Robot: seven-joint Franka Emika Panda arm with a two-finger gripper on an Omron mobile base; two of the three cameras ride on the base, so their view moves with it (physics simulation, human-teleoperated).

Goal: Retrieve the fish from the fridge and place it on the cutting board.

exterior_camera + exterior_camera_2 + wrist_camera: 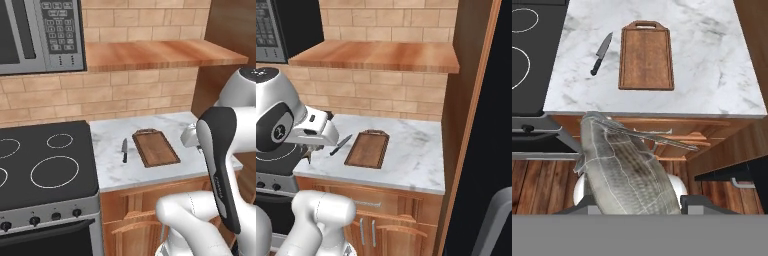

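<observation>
While claw [634,207] grips one fish [624,170]: one cutting board [646,56], one knife [601,53].

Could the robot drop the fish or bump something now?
Maybe. The fish sits in the gripper, not yet over the counter, so a slip would likely drop it on the floor. The knife lies close beside the cutting board, so a low approach could knock it.
</observation>
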